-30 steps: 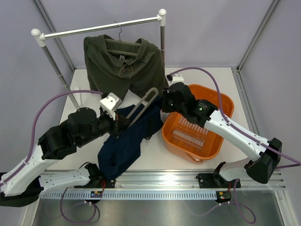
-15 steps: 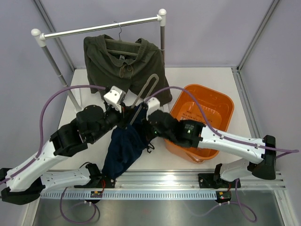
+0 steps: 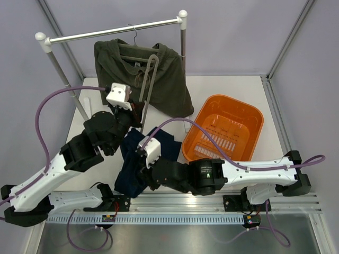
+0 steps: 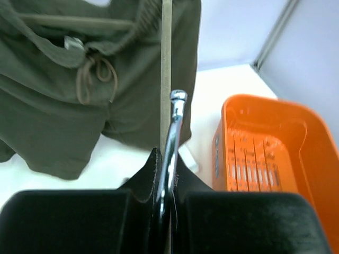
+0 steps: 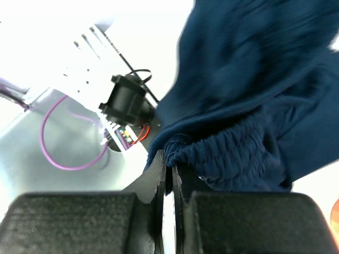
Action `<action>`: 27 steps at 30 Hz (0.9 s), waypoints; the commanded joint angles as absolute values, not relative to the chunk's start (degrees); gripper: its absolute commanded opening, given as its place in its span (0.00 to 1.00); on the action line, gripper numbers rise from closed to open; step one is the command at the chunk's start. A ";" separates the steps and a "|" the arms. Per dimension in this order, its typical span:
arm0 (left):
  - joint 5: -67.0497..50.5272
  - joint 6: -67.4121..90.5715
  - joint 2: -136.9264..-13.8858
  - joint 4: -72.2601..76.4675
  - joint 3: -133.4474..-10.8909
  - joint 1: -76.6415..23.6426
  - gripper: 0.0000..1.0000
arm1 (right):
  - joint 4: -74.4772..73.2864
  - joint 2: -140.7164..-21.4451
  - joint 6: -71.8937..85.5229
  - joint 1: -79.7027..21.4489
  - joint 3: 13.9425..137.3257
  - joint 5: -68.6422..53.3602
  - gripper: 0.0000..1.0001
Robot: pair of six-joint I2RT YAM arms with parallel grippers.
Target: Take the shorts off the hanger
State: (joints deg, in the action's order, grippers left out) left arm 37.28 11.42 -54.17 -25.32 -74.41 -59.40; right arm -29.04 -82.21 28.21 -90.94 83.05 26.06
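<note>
My left gripper [image 3: 139,115] [image 4: 165,159] is shut on the chrome hook [image 4: 174,124] of a tan hanger [image 3: 148,84]. That hanger stands upright, bare where it shows, in front of the olive-green shorts [image 3: 119,74] [image 4: 47,121]. These hang on a second hanger from the rack rod [image 3: 111,33], drawstring [image 4: 92,79] at the front. Dark navy shorts [image 3: 132,159] [image 5: 254,100] hang bunched over the table below the bare hanger. My right gripper [image 3: 141,175] [image 5: 170,166] is shut on their gathered elastic waistband.
An orange basket [image 3: 252,113] [image 4: 229,108] stands on the table to the right. The rack's uprights [image 3: 63,76] rise at the back left and back middle. The aluminium rail [image 3: 175,209] with a motor and cables [image 5: 124,100] runs along the near edge.
My left gripper lifted the hanger up and back toward the rack. My right arm swung from the basket to the near left, dragging the navy shorts down and away from the hanger.
</note>
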 commanded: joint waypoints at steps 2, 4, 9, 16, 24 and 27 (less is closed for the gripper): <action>43.67 9.68 -52.21 -14.07 -76.90 -59.59 0.00 | -29.88 -82.97 27.51 -93.86 87.89 31.02 0.00; 44.29 8.97 -52.21 -13.71 -77.52 -59.59 0.00 | -29.97 -82.53 27.07 -94.74 88.07 31.11 0.00; 46.14 6.86 -48.10 -6.79 -74.11 -59.59 0.00 | -32.25 -81.65 26.63 -95.54 89.21 32.78 0.00; 47.19 4.92 -46.05 -6.67 -74.26 -59.50 0.00 | -36.30 -80.69 25.32 -95.98 92.02 37.00 0.00; 48.43 1.94 -41.84 -1.67 -71.81 -59.59 0.00 | -39.71 -82.70 21.45 -95.98 98.69 38.66 0.00; 48.60 0.35 -39.48 4.72 -68.57 -59.59 0.00 | -39.99 -83.32 20.05 -95.98 100.98 38.15 0.00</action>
